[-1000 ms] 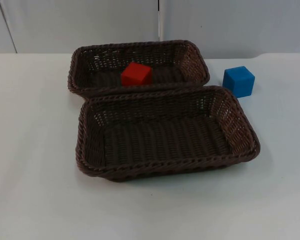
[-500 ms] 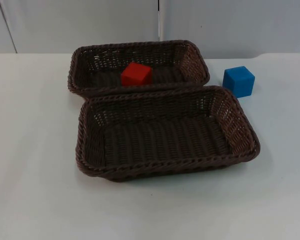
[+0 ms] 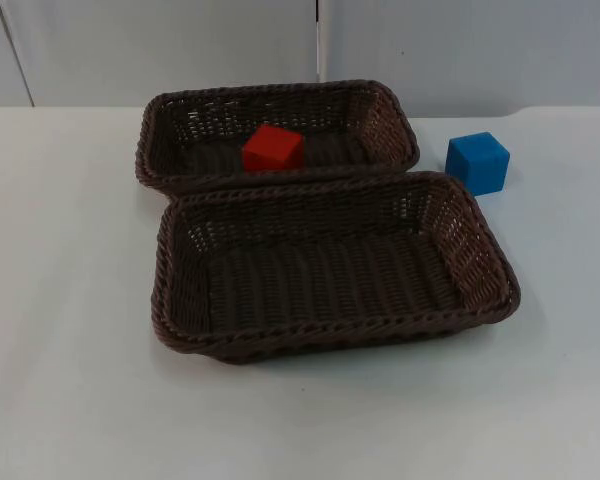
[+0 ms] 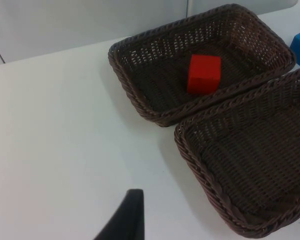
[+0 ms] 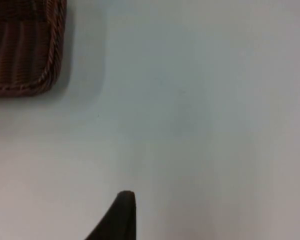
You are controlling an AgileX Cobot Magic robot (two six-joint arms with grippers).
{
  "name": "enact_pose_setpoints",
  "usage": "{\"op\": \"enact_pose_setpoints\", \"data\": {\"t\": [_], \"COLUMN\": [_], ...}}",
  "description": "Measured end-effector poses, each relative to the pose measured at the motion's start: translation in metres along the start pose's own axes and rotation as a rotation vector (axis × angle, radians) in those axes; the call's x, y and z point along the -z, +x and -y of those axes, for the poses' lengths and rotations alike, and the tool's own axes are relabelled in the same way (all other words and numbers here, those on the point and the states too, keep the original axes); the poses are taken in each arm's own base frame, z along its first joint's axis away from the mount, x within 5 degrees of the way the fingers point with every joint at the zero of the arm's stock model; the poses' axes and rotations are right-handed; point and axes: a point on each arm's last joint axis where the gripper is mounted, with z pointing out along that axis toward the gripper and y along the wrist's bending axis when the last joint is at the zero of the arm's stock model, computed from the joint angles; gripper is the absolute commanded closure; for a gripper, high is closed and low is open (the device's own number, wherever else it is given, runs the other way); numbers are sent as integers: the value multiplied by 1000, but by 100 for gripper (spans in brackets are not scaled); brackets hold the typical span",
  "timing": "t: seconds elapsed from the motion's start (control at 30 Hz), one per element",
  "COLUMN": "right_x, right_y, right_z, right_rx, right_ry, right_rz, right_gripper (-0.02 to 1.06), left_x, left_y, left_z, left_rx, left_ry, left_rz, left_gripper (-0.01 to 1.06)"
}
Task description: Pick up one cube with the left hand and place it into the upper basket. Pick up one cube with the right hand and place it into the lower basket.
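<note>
While both arms wait outside the top view, two dark wicker baskets stand on the white desk (image 3: 70, 380). The upper basket (image 3: 170, 165) lies toward the desk's far edge, by the grey partition wall (image 3: 180, 50), and its near rim touches the far rim of the lower basket (image 3: 485, 260). A red cube (image 3: 273, 148) rests on the upper basket's floor, near the middle. A blue cube (image 3: 477, 162) stands on the desk just beside the upper basket's right end, apart from both rims. The left gripper (image 4: 125, 220) hangs over bare desk to the left of the baskets; the right gripper (image 5: 117, 217) hangs over bare desk near what appears to be a basket corner (image 5: 45, 75). With a single fingertip visible on each, whether the fingers are apart or together cannot be told.
</note>
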Motion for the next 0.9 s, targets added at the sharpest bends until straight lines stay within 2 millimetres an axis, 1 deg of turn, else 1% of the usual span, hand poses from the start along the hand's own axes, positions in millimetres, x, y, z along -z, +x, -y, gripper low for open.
{"op": "enact_pose_setpoints", "data": {"t": [0.1, 0.13, 0.23, 0.27, 0.3, 0.47, 0.5, 0.6, 0.63, 0.8, 0.83, 0.87, 0.9], "right_x": [-14, -14, -26, -31, -31, -55, -55, -72, -72, -102, -107, -107, -113], "right_y": [-15, -15, -34, -45, -45, -81, -81, -100, -100, -123, -127, -127, -130], "right_z": [0, 0, 0, 0, 0, 0, 0, 0, 0, -1, -1, -1, -2], "right_rx": [3, 3, 3, 1, 1, 0, 0, 1, 1, 0, -7, -7, -13], "right_ry": [-6, -6, -12, -16, -16, -24, -24, -26, -26, -32, -39, -39, -50], "right_rz": [-74, -74, -131, -147, -147, -211, -211, -242, -242, -299, -304, -304, -313], "right_gripper": [-1, -1, -1, -1, -1, -1, -1, -1, -1, -1, -1, -1, -1], "left_x": [0, 0, 0, 0, 0, 0, 0, 0, 0, 0, 0, 0, 0], "left_y": [0, 0, 0, 0, 0, 0, 0, 0, 0, 0, 0, 0, 0], "left_z": [0, 0, 0, 0, 0, 0, 0, 0, 0, 0, 0, 0, 0], "left_rx": [0, 0, 0, 0, 0, 0, 0, 0, 0, 0, 0, 0, 0], "left_ry": [0, 0, 0, 0, 0, 0, 0, 0, 0, 0, 0, 0, 0], "left_rz": [0, 0, 0, 0, 0, 0, 0, 0, 0, 0, 0, 0, 0], "left_gripper": [6, 6, 6, 6, 6, 6, 6, 6, 6, 6, 6, 6, 6]}}
